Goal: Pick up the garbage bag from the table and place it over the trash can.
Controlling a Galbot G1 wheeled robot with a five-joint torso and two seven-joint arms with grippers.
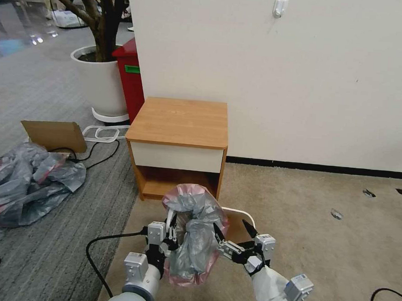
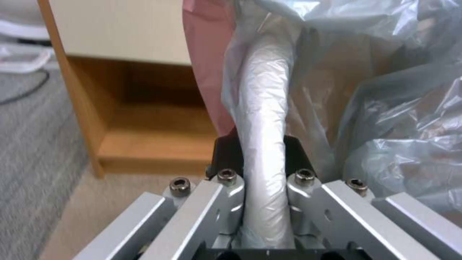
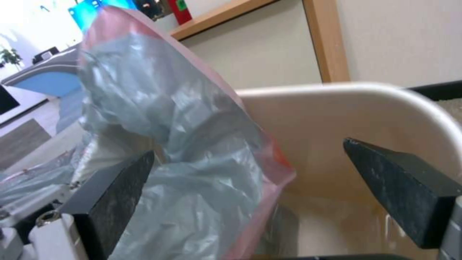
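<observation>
The garbage bag (image 1: 195, 234), grey and translucent with a pink rim band, hangs bunched over the near left part of the trash can (image 1: 241, 213). That cream bin stands on the carpet just in front of the table (image 1: 180, 122). My left gripper (image 1: 172, 228) is shut on the bag, pinching the plastic around the can's rolled rim (image 2: 264, 108); its black fingers (image 2: 226, 151) flank the wrapped rim. My right gripper (image 1: 230, 227) stands open over the can's mouth, beside the bag (image 3: 183, 151). One of its fingertips (image 3: 115, 191) touches the plastic, the other (image 3: 399, 187) is over the bare rim (image 3: 366, 90).
A heap of grey and pink bags (image 1: 22, 180) lies on the grey carpet at the left, with a cardboard piece (image 1: 54, 134) behind it. A red bin (image 1: 130, 78) and a white plant pot (image 1: 100, 83) stand beyond the table. A black cable (image 1: 96, 248) runs beside my left arm.
</observation>
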